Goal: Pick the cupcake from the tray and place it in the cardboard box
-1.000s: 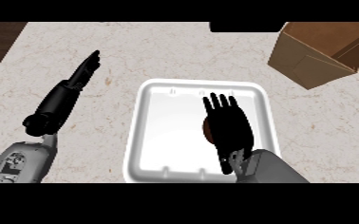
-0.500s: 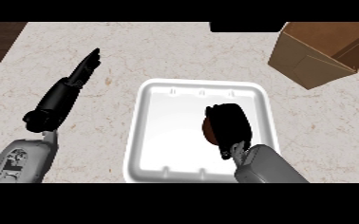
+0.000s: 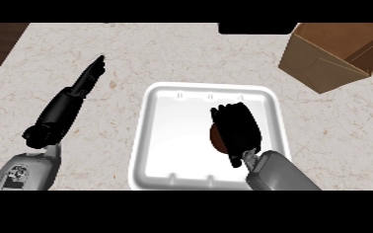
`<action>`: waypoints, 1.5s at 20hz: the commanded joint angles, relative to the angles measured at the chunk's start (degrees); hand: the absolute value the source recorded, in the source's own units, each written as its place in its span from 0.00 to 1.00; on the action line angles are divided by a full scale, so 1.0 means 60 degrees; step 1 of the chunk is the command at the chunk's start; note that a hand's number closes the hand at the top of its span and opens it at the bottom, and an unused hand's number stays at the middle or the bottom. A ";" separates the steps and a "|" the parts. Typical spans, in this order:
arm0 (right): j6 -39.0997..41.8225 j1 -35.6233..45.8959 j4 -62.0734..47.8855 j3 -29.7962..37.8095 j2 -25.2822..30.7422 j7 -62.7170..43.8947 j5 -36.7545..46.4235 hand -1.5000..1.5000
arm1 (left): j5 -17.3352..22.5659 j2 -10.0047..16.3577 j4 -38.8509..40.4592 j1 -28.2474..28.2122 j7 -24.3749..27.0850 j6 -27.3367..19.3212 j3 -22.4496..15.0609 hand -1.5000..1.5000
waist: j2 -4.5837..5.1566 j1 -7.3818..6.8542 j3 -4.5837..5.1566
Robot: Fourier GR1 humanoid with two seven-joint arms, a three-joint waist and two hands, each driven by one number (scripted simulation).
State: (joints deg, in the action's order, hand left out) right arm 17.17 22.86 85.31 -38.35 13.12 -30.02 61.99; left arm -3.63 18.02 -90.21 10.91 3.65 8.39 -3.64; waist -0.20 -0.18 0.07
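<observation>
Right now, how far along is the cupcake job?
Done: the right hand is down in the tray. In hand: its fingers curl round the cupcake. Left: lifting it and carrying it to the cardboard box at upper right. The left hand rests open beside the tray.

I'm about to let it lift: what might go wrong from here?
The right hand curls over the cupcake, hiding all but a brown sliver at its left; an off-centre hold might let it slip on lifting. The cardboard box stands beyond the tray, up and to the right; a low carry might hit its near wall.
</observation>
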 commanded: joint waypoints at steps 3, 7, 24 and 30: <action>-0.0780 0.1264 -0.1118 0.0429 -0.1070 0.1164 0.0046 1.00 | -0.0181 -0.0169 0.0154 0.0239 -0.0087 0.0012 0.0031 0.50 | 0.0059 -0.0099 -0.0014; -0.1296 0.2261 -0.2397 0.1823 -0.0809 0.3777 -0.1649 1.00 | -0.0277 -0.0203 0.0716 0.0349 0.0472 0.0027 0.0046 0.50 | 0.0177 -0.0268 -0.0020; -0.1716 0.4106 -0.0710 0.5571 -0.0531 0.1695 -0.1694 1.00 | -0.0250 -0.0411 0.0409 0.0337 0.0092 0.0213 0.0230 0.50 | 0.0026 0.0096 -0.0010; -0.2380 0.4764 -0.2091 0.7055 0.0419 0.1784 -0.1639 1.00 | -0.0539 -0.0663 0.0252 0.0432 -0.0292 0.0042 0.0015 0.50 | 0.0073 -0.0033 -0.0014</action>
State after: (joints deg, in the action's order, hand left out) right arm 5.37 49.31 78.02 -1.53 12.58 -20.13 52.48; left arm -5.31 16.12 -88.94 12.24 3.37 9.99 -1.95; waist -0.01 -0.11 0.01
